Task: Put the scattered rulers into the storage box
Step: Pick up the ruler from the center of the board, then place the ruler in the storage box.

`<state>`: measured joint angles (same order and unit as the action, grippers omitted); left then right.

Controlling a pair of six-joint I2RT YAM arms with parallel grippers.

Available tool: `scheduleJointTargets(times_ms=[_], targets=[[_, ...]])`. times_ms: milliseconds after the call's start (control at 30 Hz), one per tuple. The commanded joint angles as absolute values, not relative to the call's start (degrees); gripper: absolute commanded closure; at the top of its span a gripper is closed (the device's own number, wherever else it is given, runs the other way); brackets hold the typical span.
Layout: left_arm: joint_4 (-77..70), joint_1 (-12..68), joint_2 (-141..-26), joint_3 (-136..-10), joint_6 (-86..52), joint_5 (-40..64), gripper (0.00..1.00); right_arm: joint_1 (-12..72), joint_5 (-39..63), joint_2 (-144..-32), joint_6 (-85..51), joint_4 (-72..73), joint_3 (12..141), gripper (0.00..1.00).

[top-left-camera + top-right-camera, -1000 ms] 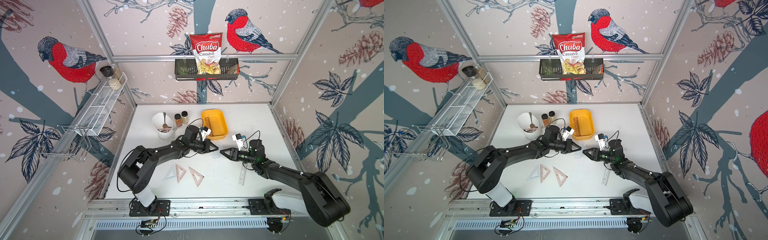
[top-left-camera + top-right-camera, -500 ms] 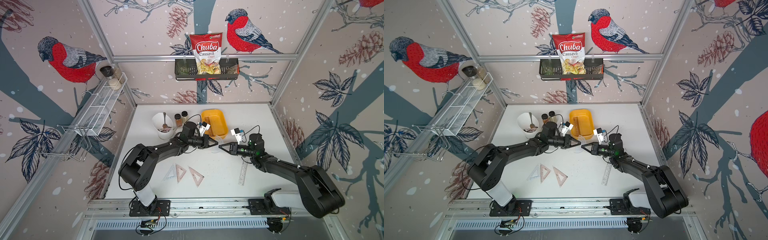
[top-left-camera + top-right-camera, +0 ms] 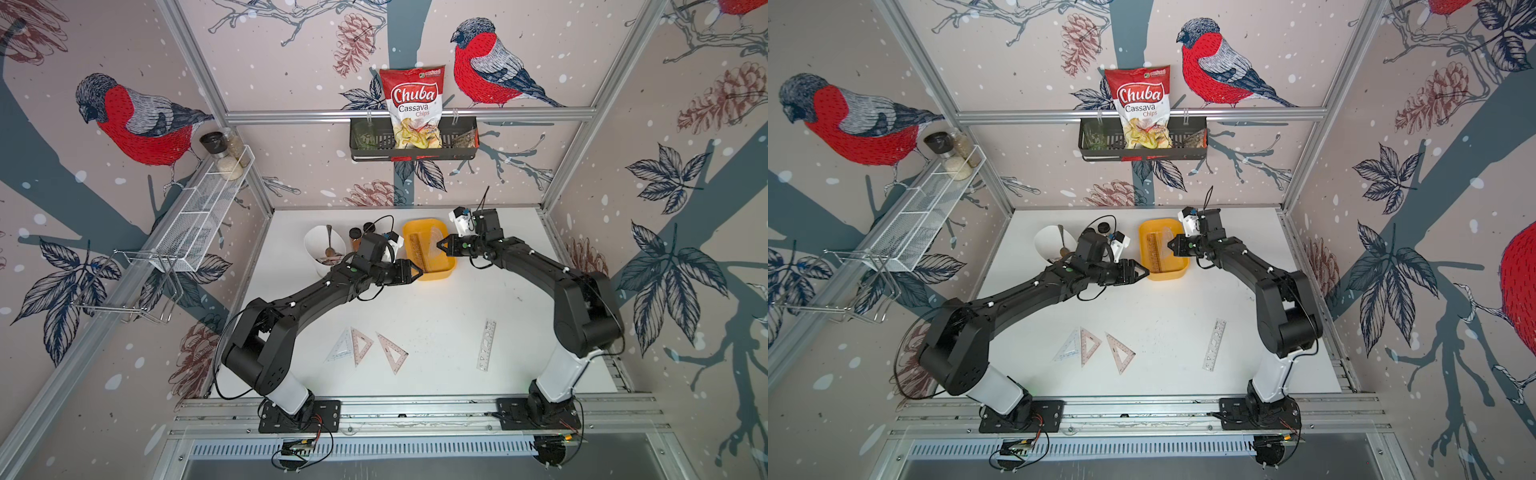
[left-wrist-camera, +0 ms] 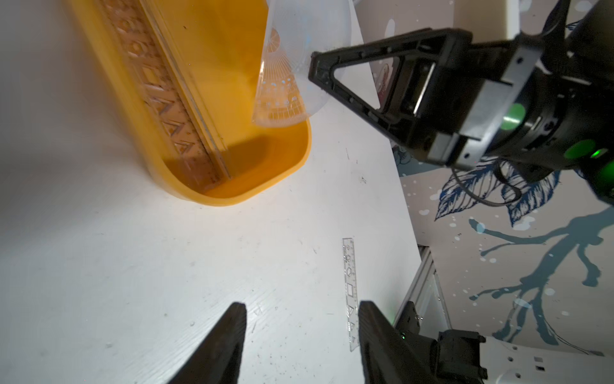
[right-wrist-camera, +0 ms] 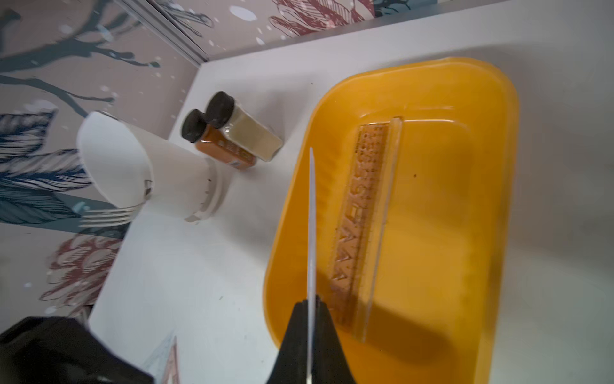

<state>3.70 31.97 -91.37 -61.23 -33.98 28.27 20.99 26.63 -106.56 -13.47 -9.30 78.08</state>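
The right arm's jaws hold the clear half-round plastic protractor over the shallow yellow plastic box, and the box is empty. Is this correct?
Only the last part is wrong. The right wrist view shows a pinkish straight stencil ruler and a clear straight ruler lying in the shallow yellow plastic box; the rest holds.

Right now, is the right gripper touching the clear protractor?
Touching. The right wrist view shows the right gripper shut on the thin edge of the protractor, with no gap between them. The left wrist view shows the same grip.
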Motion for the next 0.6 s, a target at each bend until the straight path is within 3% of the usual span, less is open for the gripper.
scheduleJointTargets(times_ms=[0, 267, 567], targets=[[9.33, 31.34, -92.29, -63.04, -29.66, 24.08, 0.42, 21.14, 18.41, -113.54, -7.25, -21.74, 88.1, 1.0], [9.84, 29.04, -95.53, -64.69, -28.56, 26.05, 0.42, 21.23, 14.06, -130.19, -3.0, -37.72, 110.97, 1.0], [8.99, 27.99, -96.23, -63.75, -28.5, 27.5, 0.43, 21.16, 17.78, -134.85, -1.78, -41.98, 117.69, 1.0]])
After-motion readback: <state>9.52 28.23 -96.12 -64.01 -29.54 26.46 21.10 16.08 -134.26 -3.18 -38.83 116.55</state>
